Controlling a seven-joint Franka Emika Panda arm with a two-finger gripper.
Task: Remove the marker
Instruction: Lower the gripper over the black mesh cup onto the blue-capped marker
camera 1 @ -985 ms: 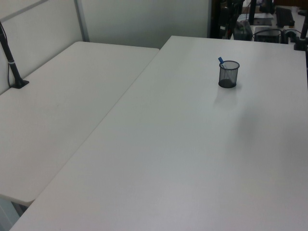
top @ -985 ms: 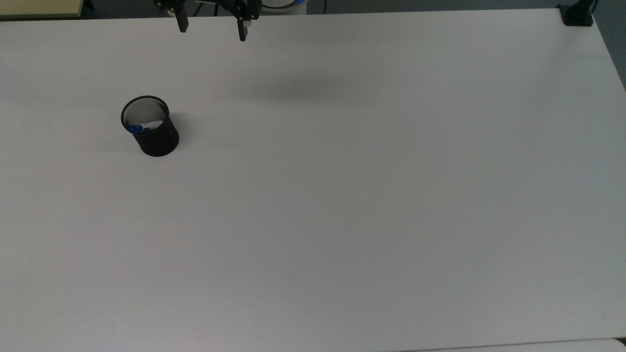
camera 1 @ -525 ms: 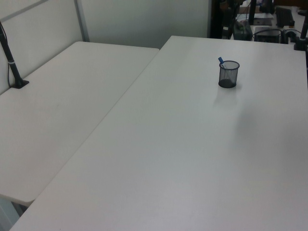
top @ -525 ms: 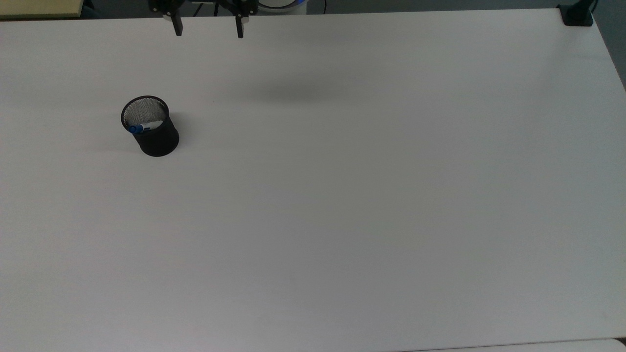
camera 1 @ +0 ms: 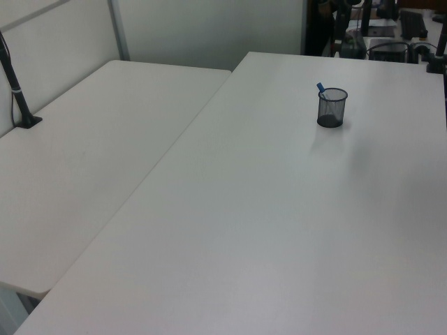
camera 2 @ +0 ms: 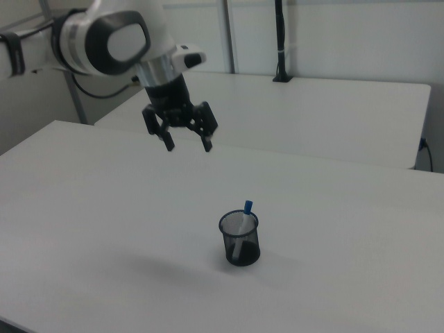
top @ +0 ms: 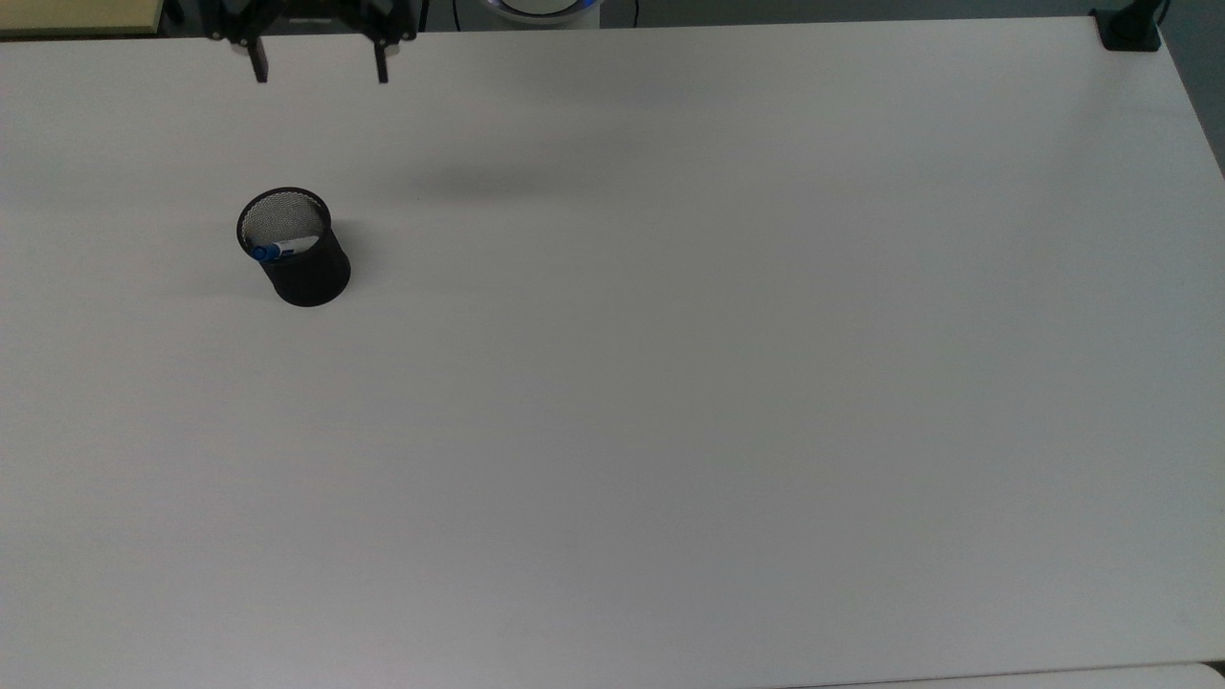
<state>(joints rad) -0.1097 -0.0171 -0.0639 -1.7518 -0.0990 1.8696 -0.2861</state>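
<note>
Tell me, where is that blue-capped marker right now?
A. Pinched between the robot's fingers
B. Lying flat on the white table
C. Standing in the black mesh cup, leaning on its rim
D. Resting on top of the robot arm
C: the marker stands inside the black mesh cup, its blue cap poking above the rim, while the gripper hangs open and empty well above the table.

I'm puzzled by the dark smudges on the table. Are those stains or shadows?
Shadows, most likely: in the top view a soft grey patch lies on the table below the raised gripper; in the right view another spreads beside the mesh cup.
</note>
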